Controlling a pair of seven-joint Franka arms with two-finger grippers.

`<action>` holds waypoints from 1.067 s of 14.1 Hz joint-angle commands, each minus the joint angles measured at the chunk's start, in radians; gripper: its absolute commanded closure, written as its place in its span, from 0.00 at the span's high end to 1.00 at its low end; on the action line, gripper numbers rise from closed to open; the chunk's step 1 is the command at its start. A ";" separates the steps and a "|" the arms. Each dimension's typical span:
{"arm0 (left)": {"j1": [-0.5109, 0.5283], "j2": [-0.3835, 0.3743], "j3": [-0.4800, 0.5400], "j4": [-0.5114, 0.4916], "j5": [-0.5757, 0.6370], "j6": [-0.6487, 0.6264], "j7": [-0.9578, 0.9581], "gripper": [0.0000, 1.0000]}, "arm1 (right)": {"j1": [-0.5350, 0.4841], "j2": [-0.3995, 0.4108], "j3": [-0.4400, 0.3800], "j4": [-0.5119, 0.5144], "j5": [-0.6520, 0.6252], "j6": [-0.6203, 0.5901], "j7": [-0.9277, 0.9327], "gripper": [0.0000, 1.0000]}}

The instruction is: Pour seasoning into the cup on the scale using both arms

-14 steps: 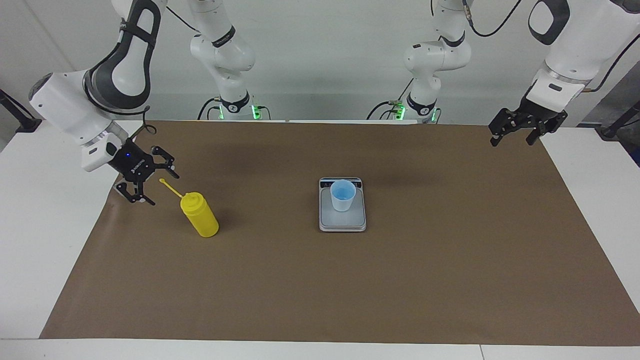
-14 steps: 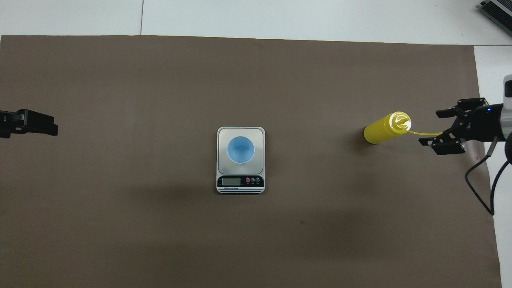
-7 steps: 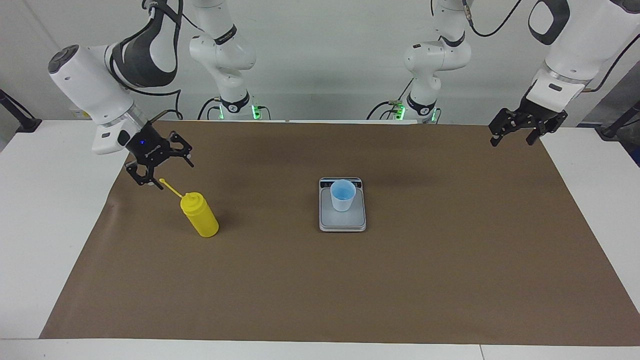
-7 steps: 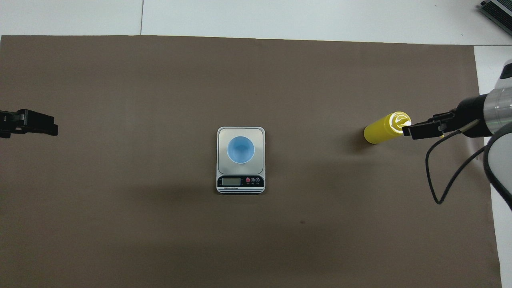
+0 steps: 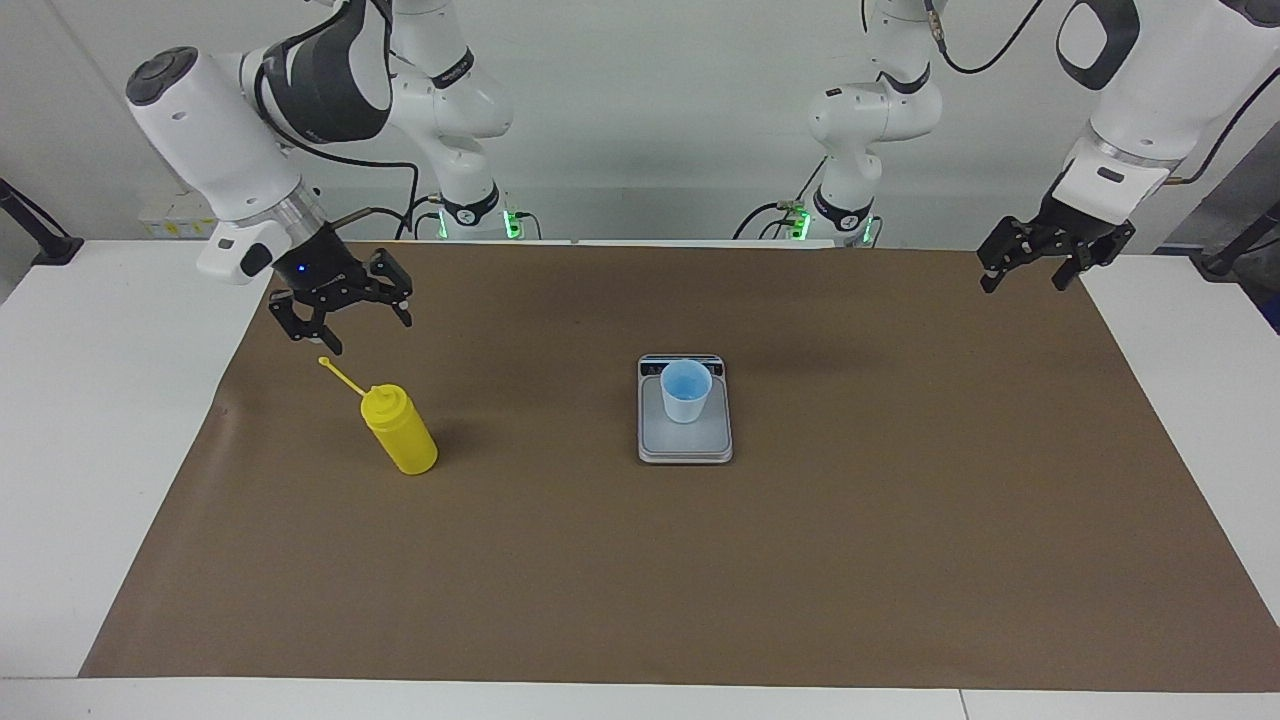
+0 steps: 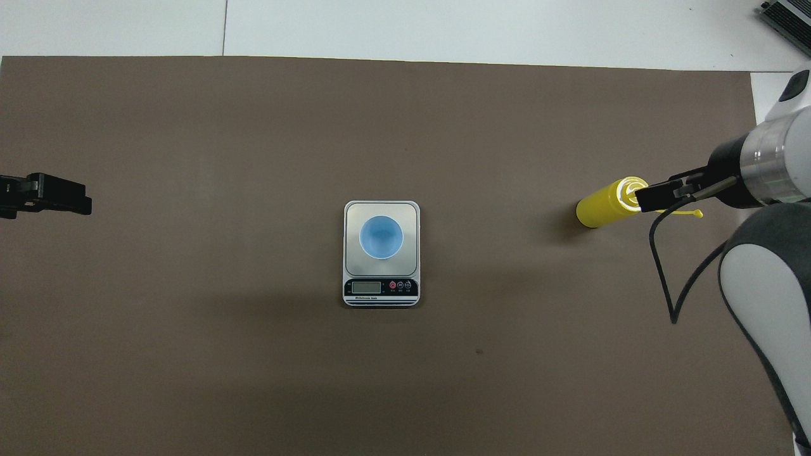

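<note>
The yellow squeeze bottle of seasoning (image 5: 400,432) stands upright on the brown mat (image 5: 640,560) toward the right arm's end of the table, its long axis vertical and cone top up, with the thin cap strap (image 5: 340,375) slanting up and away from the top toward the robots and that same end. The right gripper (image 5: 365,333) hangs in the air above the strap's tip, fingers spread apart and holding nothing. The light blue cup (image 5: 685,392) sits mouth-up on the silver-grey scale (image 5: 685,445) mid-mat, while the left gripper (image 5: 1025,278) waits with fingers apart over the mat's edge at the left arm's end.
</note>
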 commanded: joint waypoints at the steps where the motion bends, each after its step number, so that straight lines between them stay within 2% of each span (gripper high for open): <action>1: 0.004 -0.027 -0.002 -0.034 0.017 0.010 -0.010 1.00 | 0.007 0.008 0.002 0.040 -0.031 -0.076 0.169 1.00; 3: 0.004 -0.027 -0.002 -0.034 0.017 0.010 -0.010 1.00 | 0.009 0.007 0.020 0.066 -0.022 -0.116 0.252 1.00; 10: 0.004 -0.027 -0.002 -0.034 0.017 0.010 -0.010 1.00 | -0.005 0.020 0.031 0.211 -0.015 -0.279 0.280 1.00; 12: 0.004 -0.027 -0.002 -0.034 0.017 0.010 -0.010 1.00 | -0.011 0.023 0.033 0.212 -0.013 -0.279 0.294 1.00; 15: 0.003 -0.027 -0.002 -0.034 0.017 0.010 -0.012 1.00 | -0.020 0.017 0.028 0.155 -0.009 -0.235 0.286 1.00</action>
